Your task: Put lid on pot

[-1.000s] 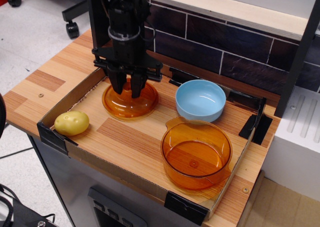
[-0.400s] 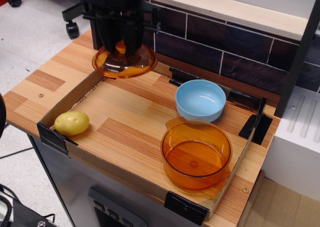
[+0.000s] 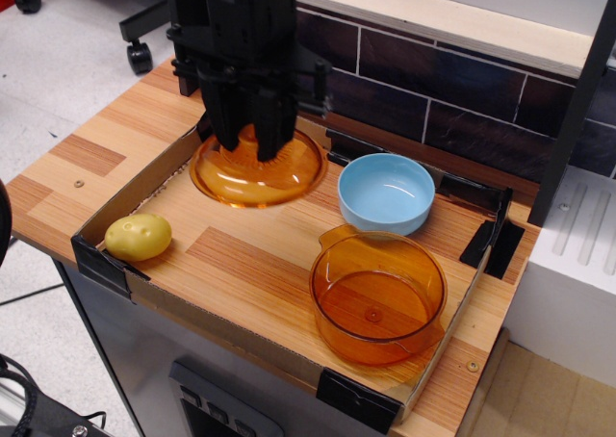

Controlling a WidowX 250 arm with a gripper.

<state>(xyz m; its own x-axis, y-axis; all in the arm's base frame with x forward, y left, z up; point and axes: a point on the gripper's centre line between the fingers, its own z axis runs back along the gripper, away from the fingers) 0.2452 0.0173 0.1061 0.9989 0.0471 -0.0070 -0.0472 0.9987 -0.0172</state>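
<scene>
The amber glass lid (image 3: 258, 170) hangs in the air over the back left of the board, tilted slightly, above the wooden surface. My black gripper (image 3: 250, 141) is shut on the lid's centre knob, which its fingers hide. The deep amber glass pot (image 3: 377, 294) stands uncovered at the front right of the board, well to the right of and in front of the lid.
A light-blue bowl (image 3: 386, 192) stands behind the pot. A yellow potato (image 3: 138, 236) lies at the front left. A low cardboard wall (image 3: 125, 194) with black corner clips rims the board. A dark tiled wall (image 3: 452, 90) runs behind.
The gripper closed on the lid at the board, lifted it high, and has now moved it right and toward the front, slightly lower than 0.4 s ago.
</scene>
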